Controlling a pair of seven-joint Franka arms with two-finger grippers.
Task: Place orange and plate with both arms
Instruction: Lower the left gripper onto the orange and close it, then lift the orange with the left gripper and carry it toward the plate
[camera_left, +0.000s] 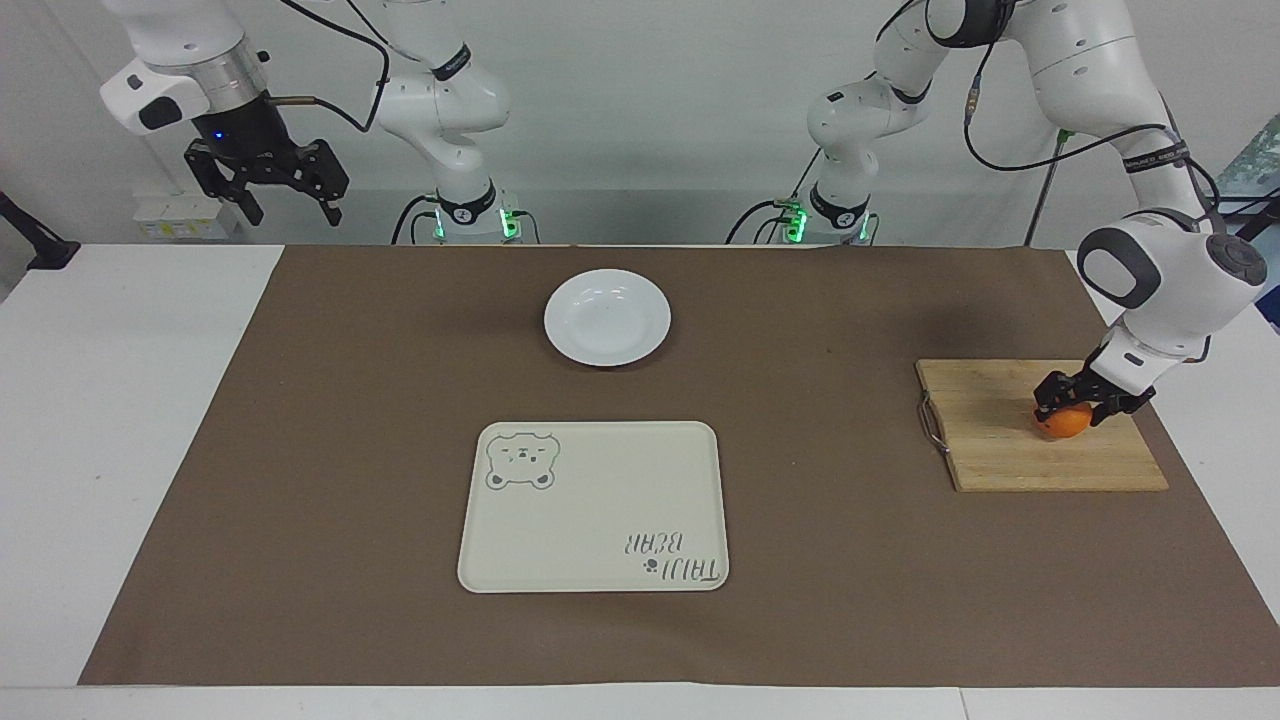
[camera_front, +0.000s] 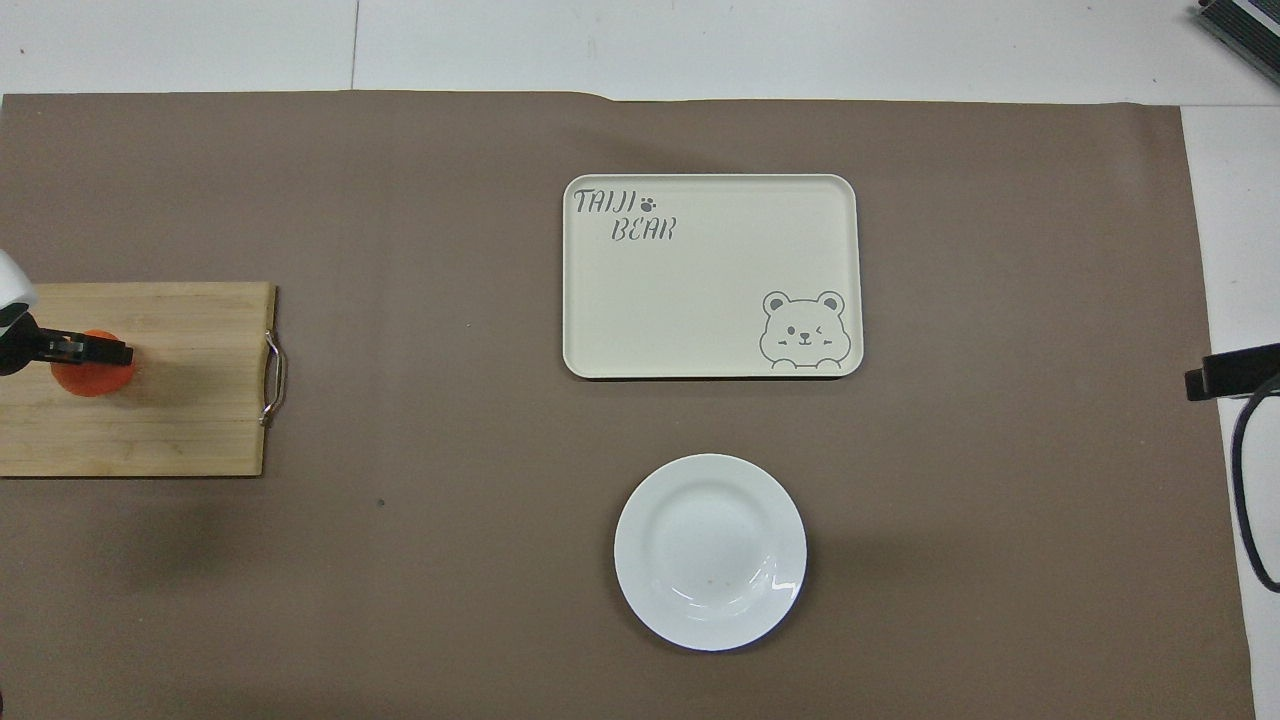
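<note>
The orange (camera_left: 1066, 424) rests on a wooden cutting board (camera_left: 995, 430) at the left arm's end of the table; it also shows in the overhead view (camera_front: 92, 376). My left gripper (camera_left: 1071, 404) is low over the board, with its open fingers on either side of the orange. In the overhead view the left gripper (camera_front: 88, 351) covers the orange's top. The white plate (camera_left: 607, 317) lies empty on the brown mat, nearer to the robots than the tray, and shows in the overhead view (camera_front: 710, 552). My right gripper (camera_left: 266, 195) waits open, high over the right arm's end of the table.
A cream rectangular tray (camera_left: 593, 506) with a bear drawing lies empty at the mat's middle, farther from the robots than the plate. The cutting board (camera_front: 180, 390) has a metal handle (camera_front: 272, 378) on the side toward the tray. A brown mat (camera_left: 300, 450) covers the table.
</note>
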